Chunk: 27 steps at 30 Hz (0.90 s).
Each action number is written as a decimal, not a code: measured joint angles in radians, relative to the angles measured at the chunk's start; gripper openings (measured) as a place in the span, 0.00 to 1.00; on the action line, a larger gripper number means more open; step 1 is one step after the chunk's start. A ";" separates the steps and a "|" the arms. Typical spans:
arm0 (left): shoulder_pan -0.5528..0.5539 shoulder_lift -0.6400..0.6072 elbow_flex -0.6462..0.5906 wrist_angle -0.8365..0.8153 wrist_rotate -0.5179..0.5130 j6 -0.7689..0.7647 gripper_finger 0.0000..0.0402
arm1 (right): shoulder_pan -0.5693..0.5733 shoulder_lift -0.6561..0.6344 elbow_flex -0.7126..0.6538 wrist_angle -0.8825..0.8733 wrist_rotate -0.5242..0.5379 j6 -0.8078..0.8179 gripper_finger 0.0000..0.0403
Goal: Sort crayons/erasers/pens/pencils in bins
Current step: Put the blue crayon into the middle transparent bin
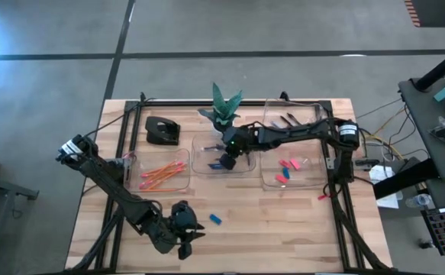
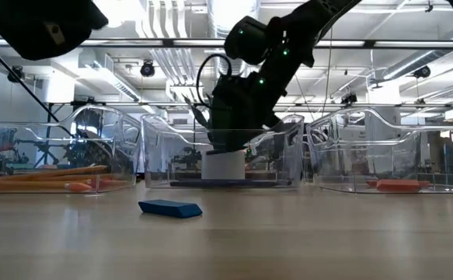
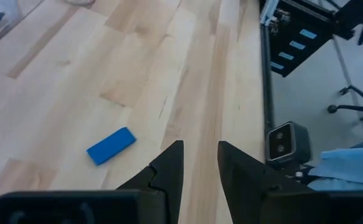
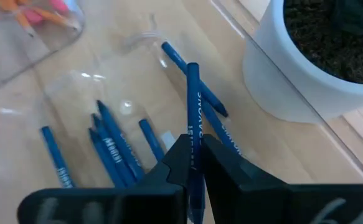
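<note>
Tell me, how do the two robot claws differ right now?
The right gripper is pinched shut on a blue crayon above the middle bin, where more crayons lie; the left gripper holds nothing, its fingers parted. The right gripper reaches toward the table's far side beside the plant pot; the left gripper hovers at the near edge, close to a blue eraser lying on the table. Both are dark two-finger claws.
</note>
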 joint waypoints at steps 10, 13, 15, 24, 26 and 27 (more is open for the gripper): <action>0.000 0.000 -0.047 0.000 -0.009 -0.040 0.21 | 0.027 0.005 -0.001 -0.006 -0.019 -0.018 0.07; 0.000 0.000 -0.049 0.000 -0.009 -0.055 0.21 | 0.052 0.010 -0.005 -0.014 -0.018 -0.069 0.07; 0.000 0.000 -0.049 0.000 -0.009 -0.056 0.21 | 0.068 0.009 -0.004 -0.006 -0.017 -0.110 0.07; 0.000 0.000 -0.049 0.000 -0.008 -0.057 0.21 | 0.086 0.024 -0.002 -0.005 -0.009 -0.040 0.08; 0.000 0.000 -0.049 0.001 -0.008 -0.058 0.21 | 0.086 0.036 -0.002 -0.006 -0.007 -0.036 0.08; 0.000 0.000 -0.048 0.001 -0.008 -0.058 0.21 | 0.087 0.041 -0.002 -0.005 -0.007 -0.037 0.08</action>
